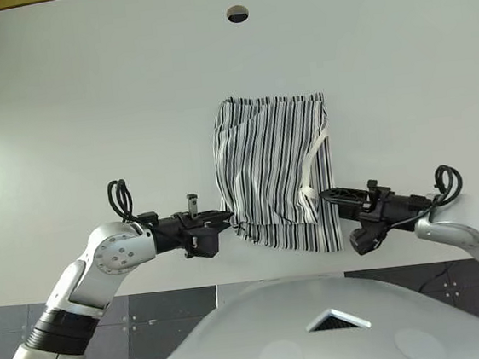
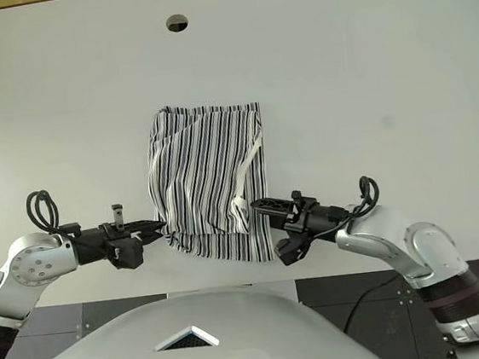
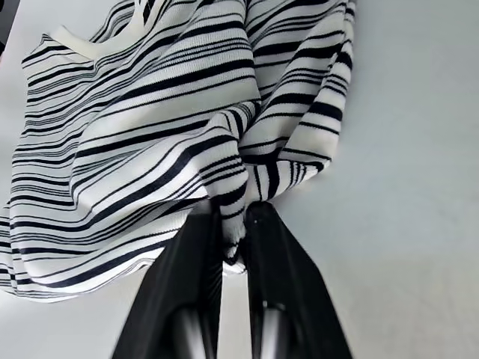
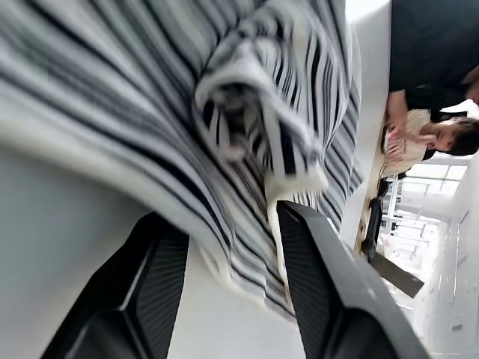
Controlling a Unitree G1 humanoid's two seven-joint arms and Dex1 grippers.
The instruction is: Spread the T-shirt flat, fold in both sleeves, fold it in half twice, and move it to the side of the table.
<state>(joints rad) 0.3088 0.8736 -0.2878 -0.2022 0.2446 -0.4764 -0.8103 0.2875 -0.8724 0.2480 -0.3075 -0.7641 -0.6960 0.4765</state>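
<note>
Left gripper (image 3: pixel 236 217) pinches shirt (image 1: pixel 274 167) at near left corner; right gripper (image 4: pixel 224 217) sits part open at near right edge. Shirt looks soft, floppy: grab corners.

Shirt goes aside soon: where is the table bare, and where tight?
Bare table stretches left of the T-shirt and right of it, out to both edges. The far strip is free except the cable hole. Tight: the near edge, where left gripper and right gripper flank the shirt.
</note>
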